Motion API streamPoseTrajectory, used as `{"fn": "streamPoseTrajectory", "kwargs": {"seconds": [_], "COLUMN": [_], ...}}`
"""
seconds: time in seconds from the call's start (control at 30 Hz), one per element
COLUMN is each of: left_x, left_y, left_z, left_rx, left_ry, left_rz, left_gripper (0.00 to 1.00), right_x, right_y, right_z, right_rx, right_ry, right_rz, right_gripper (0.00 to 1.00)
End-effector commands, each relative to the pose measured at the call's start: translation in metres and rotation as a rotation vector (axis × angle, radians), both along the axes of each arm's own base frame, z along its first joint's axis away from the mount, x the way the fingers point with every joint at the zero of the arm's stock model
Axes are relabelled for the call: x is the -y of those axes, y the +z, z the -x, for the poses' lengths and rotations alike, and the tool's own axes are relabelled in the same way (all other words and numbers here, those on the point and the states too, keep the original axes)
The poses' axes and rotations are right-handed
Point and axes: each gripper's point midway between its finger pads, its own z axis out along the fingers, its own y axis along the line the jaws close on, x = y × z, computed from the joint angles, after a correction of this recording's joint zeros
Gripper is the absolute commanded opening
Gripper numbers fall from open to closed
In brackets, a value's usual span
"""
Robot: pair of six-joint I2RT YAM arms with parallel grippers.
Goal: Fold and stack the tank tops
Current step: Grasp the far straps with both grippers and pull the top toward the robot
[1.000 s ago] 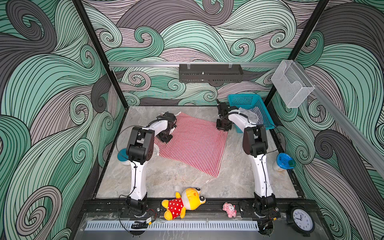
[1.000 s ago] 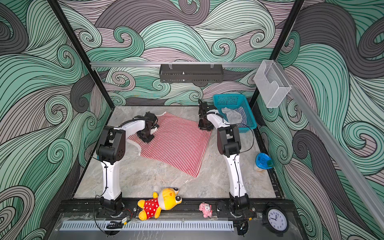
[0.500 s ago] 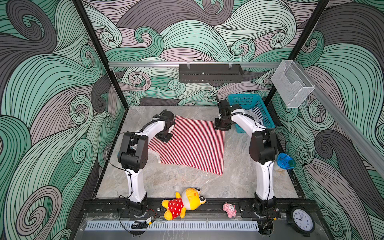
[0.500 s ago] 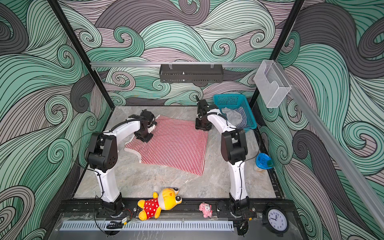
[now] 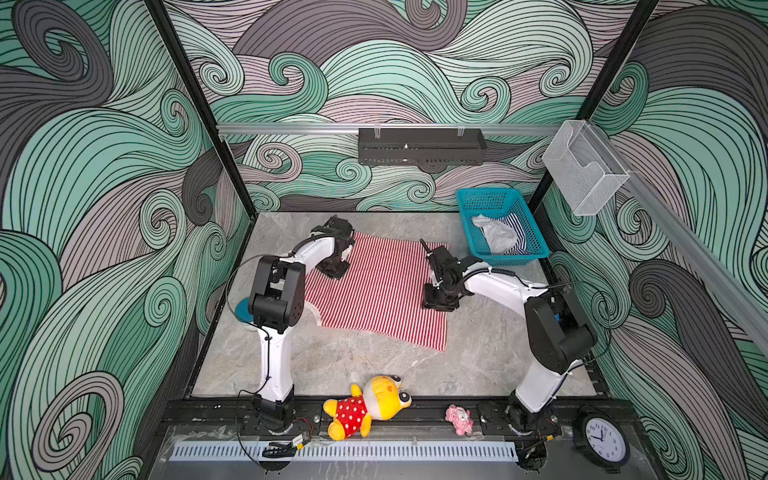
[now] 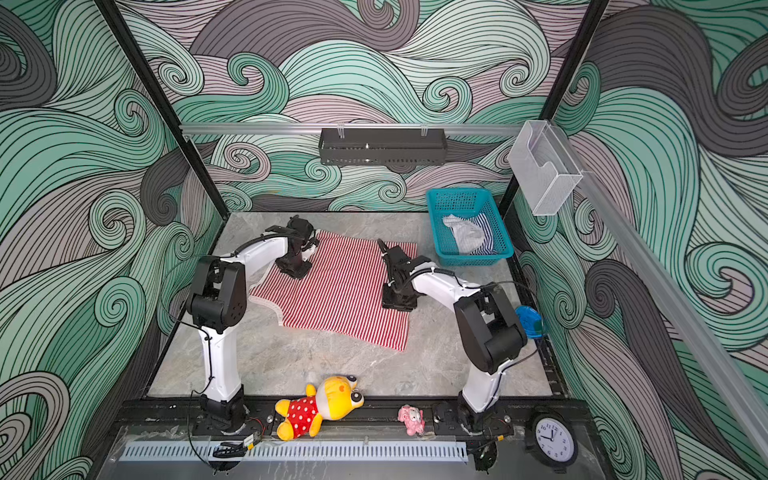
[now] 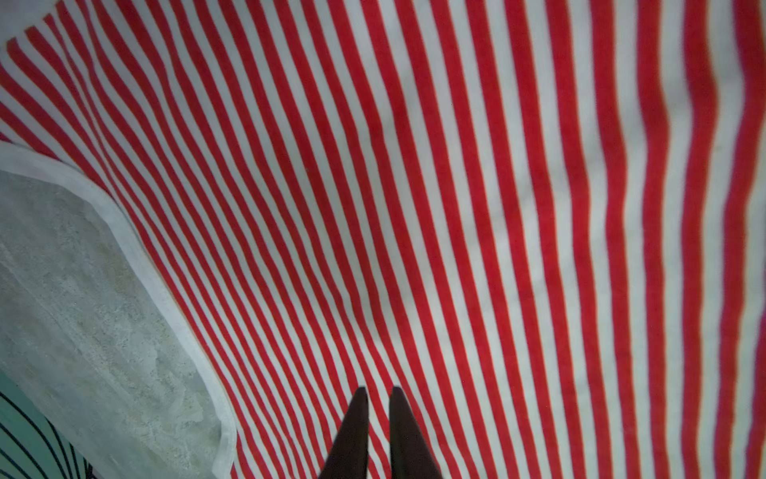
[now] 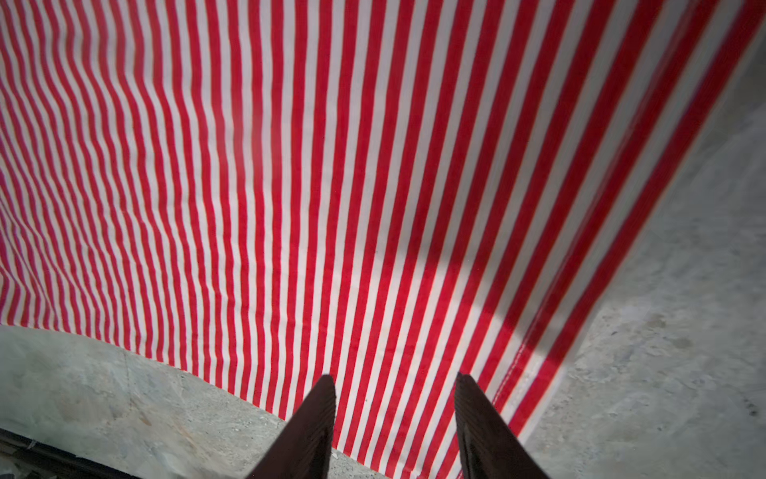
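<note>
2 tank tops are in play, and only 1 is out on the table (image 5: 374, 370); the red-and-white tank top (image 5: 382, 291) lies spread flat at mid-table between the arms, while the navy-and-white tank top (image 5: 513, 239) sits crumpled in the teal basket (image 5: 490, 194) at the far right corner.

The next move turns on how the spread garment lies. Its white-trimmed armholes face the left arm and its straight hem faces the right arm, so its long axis runs across the table from arm to arm; the stripes run from far to near.

The left gripper (image 5: 334, 268) stands over the garment's body near the shoulder end. In the left wrist view its fingers (image 7: 355, 427) are drawn nearly together with only a slit between them, tips at the cloth; I cannot tell whether any fabric is nipped there.

The right gripper (image 5: 437, 306) stands at the hem edge, about halfway along it. In the right wrist view its jaws are spread wide and grasp nothing; the hem seam (image 8: 520, 373) runs just beside 1 finger, and the body of the garment stretches away ahead of the tips.

Judging by this, each arm is nearest its own end; the right arm would have to close on the hem before any fold toward the shoulders.
</note>
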Motion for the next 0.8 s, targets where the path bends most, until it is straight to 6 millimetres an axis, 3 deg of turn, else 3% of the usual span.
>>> {"fn": "streamPoseTrajectory", "kwargs": {"seconds": [0.0, 0.17, 0.3, 0.47, 0.6, 0.77], "left_x": [0.002, -0.005, -0.005, -0.005, -0.007, -0.014], "left_y": [-0.005, -0.019, -0.027, -0.035, -0.038, -0.032], "left_z": [0.003, 0.017, 0.031, 0.049, 0.058, 0.056], "left_rx": [-0.011, -0.054, -0.097, -0.145, -0.158, -0.127], "left_ry": [-0.011, -0.011, -0.014, -0.005, 0.0, 0.015], "left_rz": [0.004, -0.025, -0.016, -0.003, -0.005, -0.035], "left_gripper": [0.16, 0.16, 0.16, 0.16, 0.16, 0.16], "right_x": [-0.003, 0.014, 0.033, 0.052, 0.05, 0.04], "right_y": [-0.012, -0.042, -0.054, -0.05, -0.043, -0.034], "right_z": [-0.003, -0.005, -0.023, -0.053, -0.072, -0.067], "right_rx": [-0.012, -0.07, -0.081, -0.063, -0.054, -0.064], "right_ry": [-0.041, -0.042, -0.063, -0.09, -0.078, -0.046], "right_rz": [-0.013, 0.066, 0.092, 0.107, 0.086, 0.064], "right_gripper": [0.49, 0.49, 0.49, 0.49, 0.49, 0.5]}}
